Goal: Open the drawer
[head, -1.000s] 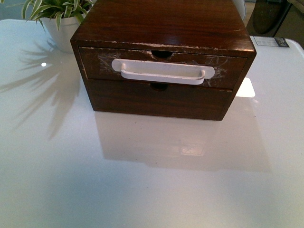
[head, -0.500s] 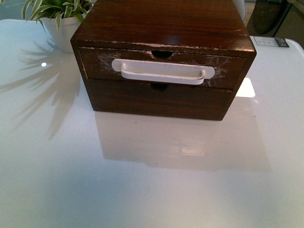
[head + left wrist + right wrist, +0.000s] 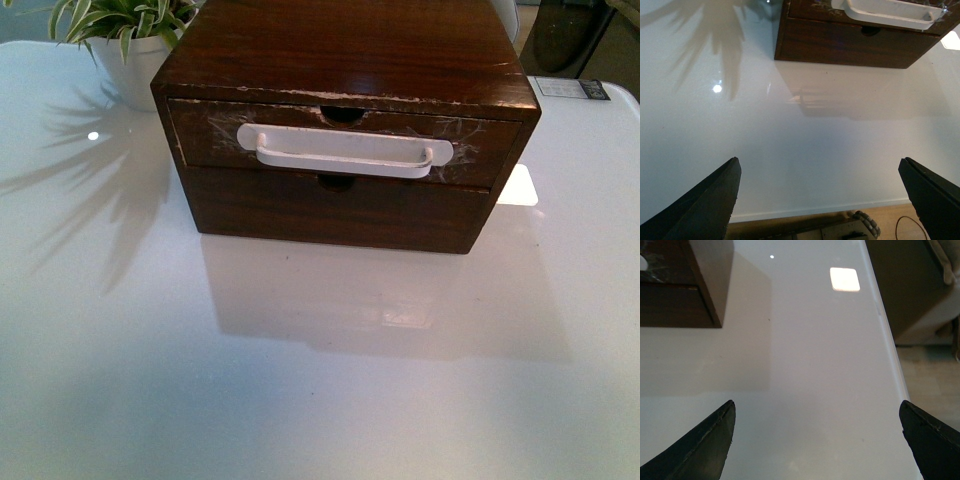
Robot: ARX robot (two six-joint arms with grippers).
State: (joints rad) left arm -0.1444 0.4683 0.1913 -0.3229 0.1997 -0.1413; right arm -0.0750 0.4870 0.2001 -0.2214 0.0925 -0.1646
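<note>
A dark brown wooden box stands at the back middle of the white table. Its upper drawer is shut, with a long white bar handle, tape scuffs and a half-round top notch. Neither arm shows in the front view. My left gripper is open and empty, high over the table near its front edge, well short of the box; the handle shows far ahead of it. My right gripper is open and empty over bare table, with the box's corner ahead and to one side.
A plain handle-less drawer front sits below the handled drawer. A potted plant in a white pot stands at the back left beside the box. The table's right edge runs close by the right gripper, with floor beyond.
</note>
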